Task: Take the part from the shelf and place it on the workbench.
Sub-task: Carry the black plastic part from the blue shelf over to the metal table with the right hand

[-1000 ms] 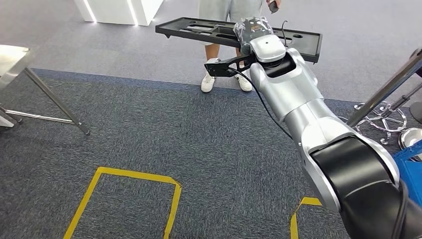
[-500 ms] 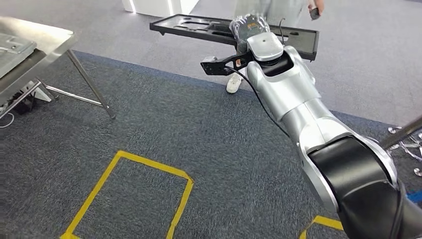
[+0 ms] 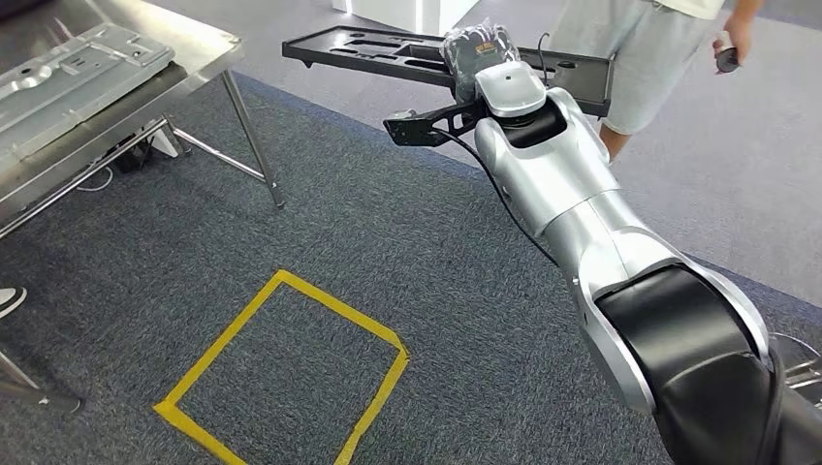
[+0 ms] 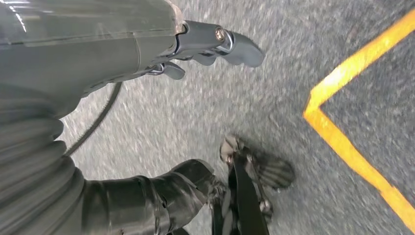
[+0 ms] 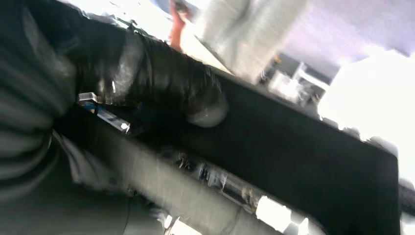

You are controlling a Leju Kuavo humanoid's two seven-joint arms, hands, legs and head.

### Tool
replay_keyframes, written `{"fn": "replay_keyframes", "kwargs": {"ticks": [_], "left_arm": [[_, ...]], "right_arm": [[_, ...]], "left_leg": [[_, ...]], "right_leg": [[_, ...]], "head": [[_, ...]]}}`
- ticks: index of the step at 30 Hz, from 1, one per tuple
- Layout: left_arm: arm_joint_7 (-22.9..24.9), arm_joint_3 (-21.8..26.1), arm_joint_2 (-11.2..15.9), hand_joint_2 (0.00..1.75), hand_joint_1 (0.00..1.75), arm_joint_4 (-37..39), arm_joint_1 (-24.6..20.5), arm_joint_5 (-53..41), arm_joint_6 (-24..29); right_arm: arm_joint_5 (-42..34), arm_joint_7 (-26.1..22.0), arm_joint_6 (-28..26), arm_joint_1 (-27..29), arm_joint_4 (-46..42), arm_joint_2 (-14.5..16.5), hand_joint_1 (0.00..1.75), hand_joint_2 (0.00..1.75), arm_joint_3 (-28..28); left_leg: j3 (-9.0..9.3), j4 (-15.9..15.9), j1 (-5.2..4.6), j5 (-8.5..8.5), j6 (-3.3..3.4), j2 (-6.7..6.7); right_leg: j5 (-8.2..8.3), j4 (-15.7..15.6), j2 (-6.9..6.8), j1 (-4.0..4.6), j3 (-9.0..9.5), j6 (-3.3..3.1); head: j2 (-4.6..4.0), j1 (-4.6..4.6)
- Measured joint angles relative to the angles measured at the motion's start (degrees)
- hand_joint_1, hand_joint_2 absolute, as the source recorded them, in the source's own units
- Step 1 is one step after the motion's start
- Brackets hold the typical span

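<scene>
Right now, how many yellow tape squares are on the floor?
1. The yellow tape square lies on the dark carpet below the workbench, left of the raised right arm. Others may lie outside the picture.

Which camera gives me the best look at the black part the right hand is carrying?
The head view: the black part shows along its length, cutouts visible, held out level by the right hand. The right wrist view shows a blurred dark stretch of it close up. The left wrist view faces the carpet.
</scene>
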Motion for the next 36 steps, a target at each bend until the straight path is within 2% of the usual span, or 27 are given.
{"fn": "replay_keyframes", "kwargs": {"ticks": [2,3,4,5,6,7,8,9,10,11,13,15,17,18,20,22,23,24,25,26,27,28,29,31,33,34,36], "left_arm": [[-0.1,0.1,0.0,1.75,0.0,0.0,0.1,0.1,-0.1],[-0.2,0.2,0.0,1.75,0.0,0.0,0.2,0.2,-0.1],[-0.1,0.3,-0.1,1.75,0.0,0.0,0.2,0.3,-0.1],[0.1,0.3,-0.3,1.75,0.0,0.0,0.2,0.1,0.0],[0.2,0.2,-0.8,1.75,0.0,0.0,0.3,-0.4,0.3],[0.4,0.1,-1.5,1.75,0.0,0.0,0.2,-1.2,1.0],[0.4,-0.2,-2.4,1.75,0.0,0.0,0.3,-2.0,1.9],[0.5,-0.4,-3.3,1.75,0.0,0.0,0.3,-2.6,2.7],[0.5,-0.7,-4.0,1.75,0.0,0.0,0.5,-2.9,3.3],[0.4,-0.9,-4.6,1.75,0.0,0.0,0.7,-3.0,3.6],[0.4,-1.1,-5.4,1.75,0.0,0.0,1.2,-3.2,3.7],[0.4,-1.2,-5.8,1.75,0.0,0.0,1.3,-3.2,3.7],[0.4,-1.3,-6.0,1.75,0.0,0.0,1.1,-3.2,3.6],[0.4,-1.3,-6.0,1.75,0.0,0.0,1.1,-3.2,3.6],[0.4,-1.5,-6.1,1.75,0.0,0.0,0.9,-3.3,3.6],[0.4,-1.5,-6.2,1.75,0.0,0.0,0.7,-3.3,3.6],[0.4,-1.5,-6.2,1.75,0.0,0.0,0.7,-3.2,3.7],[0.4,-1.6,-6.2,1.75,0.0,0.0,0.7,-3.2,3.7],[0.5,-1.6,-6.2,1.75,0.0,0.0,0.7,-3.3,3.6],[0.6,-1.6,-6.3,1.75,0.0,0.0,0.8,-3.3,3.5],[0.7,-1.7,-6.4,1.75,0.0,0.0,0.8,-3.4,3.5],[0.8,-1.7,-6.4,1.75,0.0,0.0,0.9,-3.6,3.5],[1.0,-1.8,-6.5,1.75,0.0,0.0,0.9,-3.7,3.4],[1.3,-2.0,-6.5,1.75,0.0,0.0,0.9,-3.8,3.4],[1.4,-2.1,-6.5,1.75,0.0,0.0,1.0,-4.0,3.4],[1.5,-2.2,-6.5,1.75,0.0,0.0,1.1,-4.1,3.4],[1.5,-2.3,-6.5,1.75,0.0,0.0,1.2,-4.2,3.4]], "right_arm": [[0.0,-0.1,0.0,0.0,-0.1,0.2,1.75,1.75,0.0],[0.0,-0.1,-0.1,0.0,-0.2,0.5,1.75,1.75,0.0],[0.0,0.0,-0.1,-0.1,-0.3,0.6,1.75,1.75,0.0],[-0.1,0.3,0.0,-0.2,-0.4,0.8,1.75,1.75,0.0],[-0.1,0.7,0.3,-0.3,-0.5,0.6,1.75,1.75,0.0],[-0.1,1.1,0.6,-0.2,-0.6,0.2,1.75,1.75,0.0],[-0.1,1.3,0.8,-0.1,-0.7,-0.4,1.75,1.75,0.0],[-0.1,1.2,0.9,0.1,-0.8,-1.2,1.75,1.75,0.0],[-0.1,1.1,0.9,0.3,-0.8,-1.9,1.75,1.75,0.0],[-0.1,1.0,0.8,0.5,-0.9,-2.5,1.75,1.75,0.0],[-0.1,1.1,0.8,0.5,-1.2,-3.5,1.75,1.75,-0.1],[-0.1,1.2,0.8,0.4,-1.6,-4.1,1.75,1.75,-0.1],[-0.1,1.1,0.7,0.5,-1.8,-4.4,1.75,1.75,-0.1],[-0.1,1.1,0.7,0.6,-1.9,-4.5,1.75,1.75,-0.1],[-0.1,1.0,0.7,0.6,-2.1,-4.8,1.75,1.75,-0.1],[-0.1,1.0,0.7,0.6,-2.3,-5.3,1.75,1.75,-0.2],[-0.1,1.0,0.8,0.8,-2.3,-5.5,1.75,1.75,-0.2],[-0.1,1.0,0.8,1.0,-2.3,-5.7,1.75,1.75,-0.2],[-0.1,1.0,0.8,1.3,-2.3,-5.9,1.75,1.75,-0.2],[-0.1,1.0,0.8,1.5,-2.3,-6.0,1.75,1.75,-0.2],[-0.1,1.0,0.8,1.5,-2.3,-6.0,1.75,1.75,-0.2],[0.0,1.0,0.8,1.5,-2.4,-6.0,1.75,1.75,-0.2],[0.0,1.0,0.8,1.5,-2.5,-6.1,1.75,1.75,-0.2],[0.0,0.8,0.8,1.5,-2.8,-6.2,1.75,1.75,-0.3],[0.0,0.7,0.8,1.6,-3.1,-6.1,1.75,1.75,-0.3],[0.0,0.6,0.8,1.6,-3.2,-6.0,1.75,1.75,-0.3],[0.0,0.6,0.8,1.6,-3.6,-6.0,1.75,1.75,-0.3]], "left_leg": [[-0.47,-0.2,0.35,0.38,-0.76,-1.34],[-0.63,-0.1,0.33,0.31,-1.08,-0.96],[-1.05,0.8,0.26,-0.2,-1.38,0.34],[-1.98,2.8,0.19,-1.28,-1.62,2.21],[-3.49,5.9,0.21,-2.78,-1.82,4.37],[-5.36,9.6,0.35,-4.33,-1.97,5.69],[-7.11,12.9,0.48,-5.4,-2.05,6.35],[-8.11,14.6,0.56,-5.58,-2.05,6.62],[-8.04,14.3,0.61,-4.76,-2.03,6.78],[-6.86,11.8,0.64,-3.13,-2.01,7.09],[-2.87,4.0,0.24,0.03,-1.85,9.5],[-0.66,-0.3,-0.47,0.87,-1.3,11.43],[-0.44,-0.8,-0.87,0.68,-0.57,10.62],[-0.19,-1.1,-0.85,0.77,-0.25,9.93],[0.42,-1.8,-0.61,0.94,0.53,8.58],[0.71,-1.9,-0.48,0.91,1.1,7.26],[0.75,-1.8,-0.48,0.87,1.27,6.46],[0.8,-1.7,-0.48,0.78,1.36,5.52],[0.85,-1.5,-0.46,0.68,1.38,4.49],[0.88,-1.3,-0.43,0.54,1.33,3.47],[0.89,-0.9,-0.38,0.32,1.18,2.5],[0.76,-0.5,-0.33,0.07,0.91,1.65],[0.55,-0.1,-0.29,-0.16,0.61,0.9],[-0.02,0.3,0.05,-0.26,-0.12,-0.35],[-0.34,0.1,0.42,-0.08,-0.8,-1.24],[-0.61,0.6,0.33,-0.37,-1.1,-0.44],[-2.52,4.7,0.18,-2.54,-1.63,3.25]], "right_leg": [[0.12,-0.6,-1.04,0.29,0.28,-0.49],[0.25,-1.0,-1.79,0.31,0.55,-0.81],[0.41,-1.5,-2.5,0.27,0.88,-1.19],[0.51,-1.8,-3.22,0.24,1.21,-1.49],[0.51,-2.1,-3.94,0.4,1.47,-1.71],[0.43,-2.1,-4.73,0.57,1.62,-1.86],[0.29,-2.2,-5.67,0.72,1.75,-1.89],[0.11,-2.1,-6.66,0.83,1.89,-1.91],[-0.08,-2.1,-7.62,0.89,2.05,-1.86],[-0.29,-2.1,-8.46,0.91,2.24,-1.8],[-0.68,-2.1,-9.66,1.07,2.55,-1.51],[-0.94,-2.1,-10.5,1.31,2.69,-1.02],[-1.2,-2.3,-11.59,1.32,3.03,-0.42],[-1.54,-2.1,-11.54,1.14,3.17,-0.09],[-3.27,0.5,-9.04,0.8,2.22,0.27],[-6.25,7.1,-5.76,0.64,-1.19,0.25],[-7.36,10.7,-5.12,0.65,-3.24,0.27],[-7.57,13.1,-4.83,0.66,-4.82,0.32],[-6.66,13.5,-4.68,0.62,-5.56,0.34],[-4.72,11.6,-4.48,0.53,-5.22,0.32],[-2.28,8.2,-3.91,0.38,-4.06,0.27],[-0.54,4.8,-2.65,0.16,-2.74,0.24],[0.47,2.0,-1.34,-0.05,-1.57,0.25],[0.42,-0.1,0.12,0.0,-0.54,0.2],[0.5,-0.7,-1.14,0.24,-0.12,-0.25],[0.59,-1.1,-1.93,0.2,0.2,-0.61],[0.8,-1.9,-3.57,0.11,0.88,-1.28]], "head": [[0.0,0.03],[0.0,0.03],[0.0,-0.09],[0.0,-0.21],[0.0,-0.32],[0.0,-0.42],[0.0,-0.42],[0.0,-0.42],[0.0,-0.42],[0.0,-0.41],[0.0,-0.39],[0.0,-0.38],[0.0,-0.36],[0.0,-0.36],[0.0,-0.35],[0.0,-0.32],[0.0,-0.32],[0.0,-0.31],[0.0,-0.31],[0.0,-0.3],[0.0,-0.3],[0.0,-0.3],[0.0,-0.32],[0.0,-0.33],[0.0,-0.31],[0.0,-0.4],[0.0,-0.67]]}}
